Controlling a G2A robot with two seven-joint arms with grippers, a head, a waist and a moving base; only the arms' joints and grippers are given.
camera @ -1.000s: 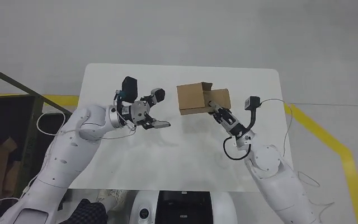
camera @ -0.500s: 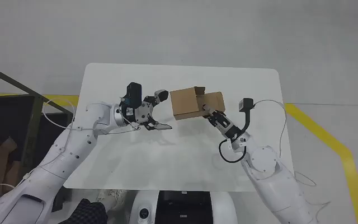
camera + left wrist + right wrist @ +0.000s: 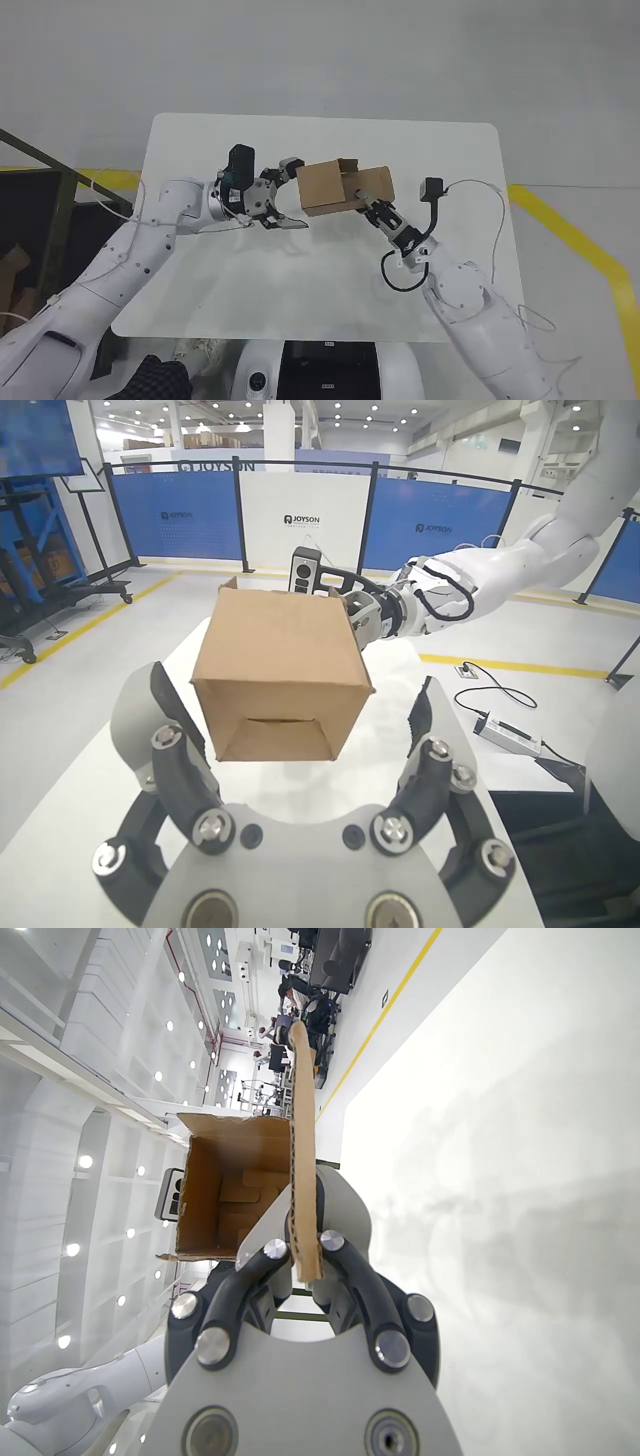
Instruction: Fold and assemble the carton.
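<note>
The right gripper (image 3: 372,207) sits over the middle of the white table (image 3: 200,150). Its fingers (image 3: 350,1213) are pressed together on a cardboard flap (image 3: 304,1153) of the carton (image 3: 343,187), which is pinched edge-on between them. The left gripper (image 3: 290,675) is level with it, toward the table's left edge. It is spread wide just beside the carton's other end and does not touch it. The brown carton hangs tilted above the table's middle, slightly toward the far edge. Its open mouth faces the right gripper, and folded flaps show inside.
</note>
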